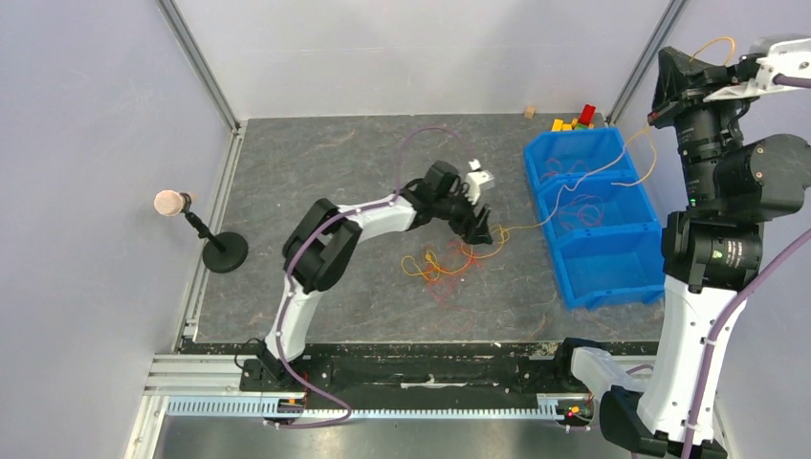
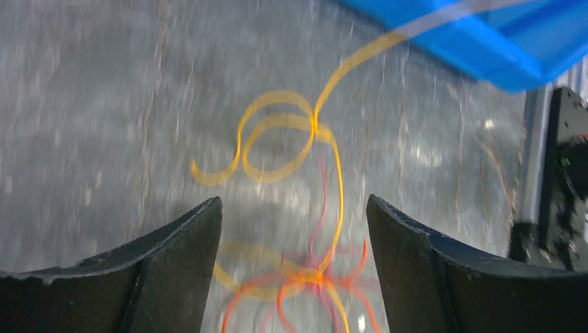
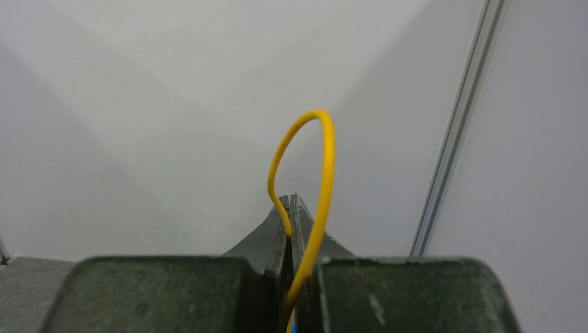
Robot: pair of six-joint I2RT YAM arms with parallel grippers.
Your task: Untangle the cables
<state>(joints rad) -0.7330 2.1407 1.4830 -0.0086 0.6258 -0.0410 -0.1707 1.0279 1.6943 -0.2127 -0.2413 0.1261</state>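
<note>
Main tangle of cables (image 1: 445, 263): red, orange and yellow loops, flat on the table (image 1: 316, 163), roughly centre, left of the blue bin (image 1: 612, 273). Blurred in the left wrist view, tangle at the bottom edge, 1 loose yellow curl further out on the table.

Left gripper (image 1: 486, 232): low over the table at the tangle's upper right edge. Fingers (image 2: 173, 267) spread wide, nothing between them except cable lying underneath. Contact with any cable: cannot tell.

Right gripper (image 1: 690, 59): raised high at far right, above and behind the bin. Clamped fully closed on 1 yellow cable (image 3: 323, 159), short loop sticking out past the tips, wall behind it. From there, yellow cable (image 1: 626, 153) slanting down across the bin's far end and onto the table, ending in the tangle just beside the left gripper. Same cable in the left wrist view, crossing the bin's edge (image 2: 485, 48).

Blue bin: 3 compartments in a row, thin red cables (image 1: 577, 206) loose in the far 2.

Other stuff: microphone (image 1: 170, 203) on a round-base stand at far left, coloured blocks (image 1: 576, 120) just behind the bin, small wooden cube (image 1: 528, 112) beside them.
</note>
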